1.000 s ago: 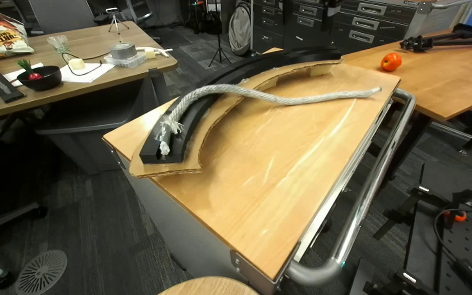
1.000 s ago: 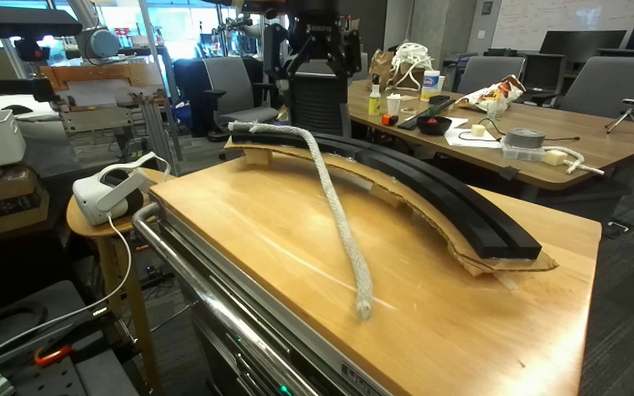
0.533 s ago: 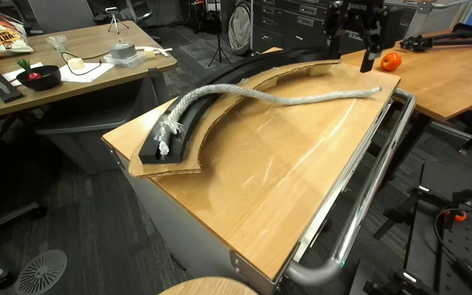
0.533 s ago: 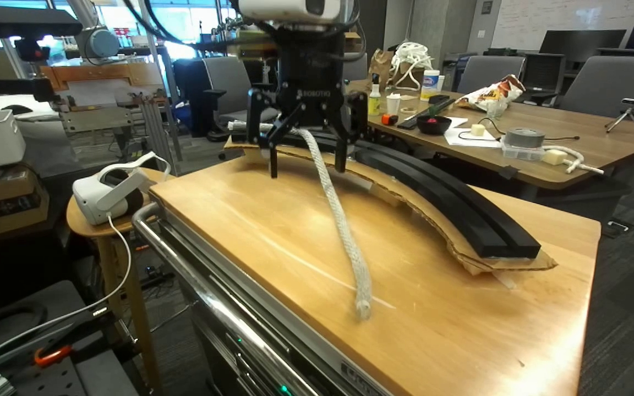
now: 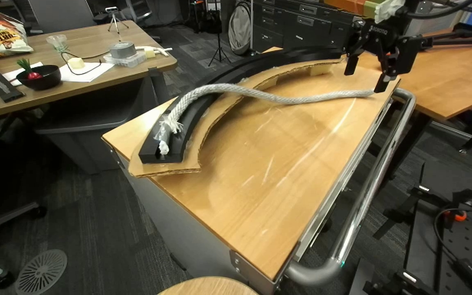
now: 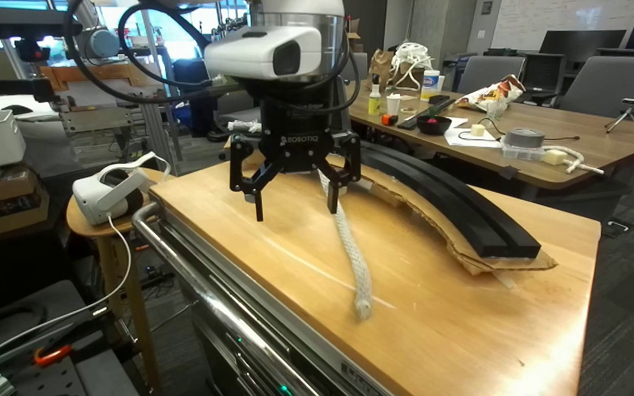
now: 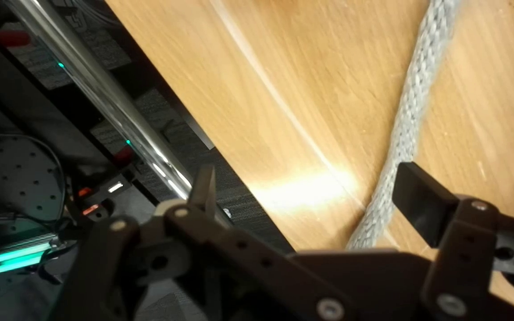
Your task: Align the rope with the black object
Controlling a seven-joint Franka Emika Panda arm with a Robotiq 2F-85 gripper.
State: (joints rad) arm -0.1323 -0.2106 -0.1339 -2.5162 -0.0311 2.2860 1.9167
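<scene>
The rope (image 5: 301, 100) lies partly over the black object (image 6: 443, 192) and partly on the worktop (image 5: 260, 164). In an exterior view its frayed end sits at the near left, in the groove at the near end of the black object. From there the rope follows the arc for a stretch, leaves it to the right, crosses the cardboard (image 5: 216, 114) under the black object, and runs over the worktop towards the far right. Its other end is near the worktop's right edge, close to the metal rail (image 5: 365, 200), the tip hidden behind one of the fingers (image 5: 380, 84) in that view. The far part of the black object curves on, apart from the rope.

The fingers stand spread wide from each other, pointing down above the worktop. In the wrist view the rope passes between them, just beside the one on the right; whether it touches that finger I cannot tell. In an exterior view the right finger (image 6: 332, 201) stands in front of a short piece of the rope. On a second worktop (image 6: 619, 151), at the far right of the same view, are a black bowl (image 6: 433, 125) and a bag of chips (image 6: 487, 98).
</scene>
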